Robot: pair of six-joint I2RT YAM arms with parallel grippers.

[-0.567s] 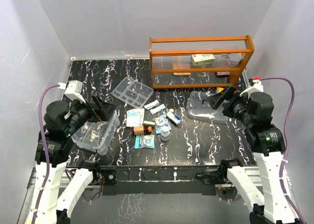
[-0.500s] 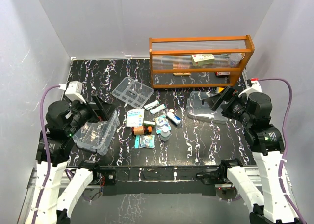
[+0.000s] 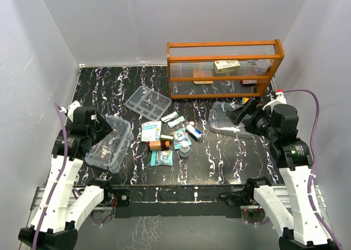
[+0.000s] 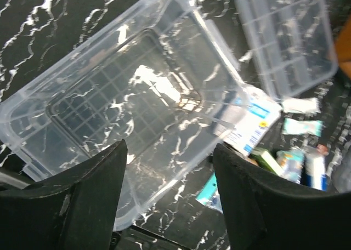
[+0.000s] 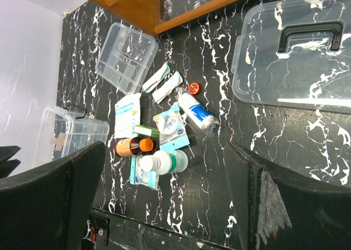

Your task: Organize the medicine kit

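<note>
The medicine kit's clear box [image 3: 109, 144] lies open-side up at the table's left, with nothing in it [image 4: 126, 96]. My left gripper [image 3: 106, 128] hovers over its near left edge, open [image 4: 169, 198], nothing between the fingers. The divided insert tray [image 3: 147, 102] lies behind the box [image 4: 286, 37]. The clear lid with the dark handle [image 3: 229, 120] lies at the right [image 5: 296, 52]. Packets and bottles [image 3: 170, 137] are scattered mid-table, among them a white bottle [image 5: 164, 162] and an orange-capped brown one [image 5: 131, 146]. My right gripper [image 3: 244, 112] hangs open above the lid's right side [image 5: 170, 206].
An orange wooden rack [image 3: 225, 66] with a ribbed clear panel stands at the back right, a small box on its shelf. White walls close in the black marbled table [image 3: 219, 157] on three sides.
My left arm has swung back towards the left wall and stands lower over the box; the box has not moved. The right arm has barely moved.
</note>
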